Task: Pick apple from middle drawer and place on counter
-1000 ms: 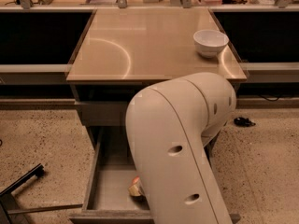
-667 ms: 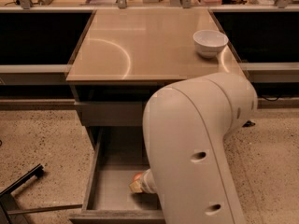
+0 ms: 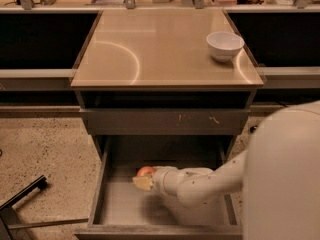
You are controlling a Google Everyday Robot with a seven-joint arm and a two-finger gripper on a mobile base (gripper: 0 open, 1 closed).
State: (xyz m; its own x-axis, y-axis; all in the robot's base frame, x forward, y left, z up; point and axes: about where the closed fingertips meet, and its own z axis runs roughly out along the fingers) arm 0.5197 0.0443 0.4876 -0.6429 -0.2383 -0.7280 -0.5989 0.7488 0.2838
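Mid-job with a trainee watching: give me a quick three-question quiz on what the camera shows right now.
1. True or false: the apple already sits on the counter.
2. Where is the hand? A) over the counter. B) inside the open middle drawer, gripping the apple. C) raised high, away from both.
3. Fill in: near the counter's far right corner stands a ____.

Key: 1 false, the apple is in the gripper. 2 B. 3 white bowl.
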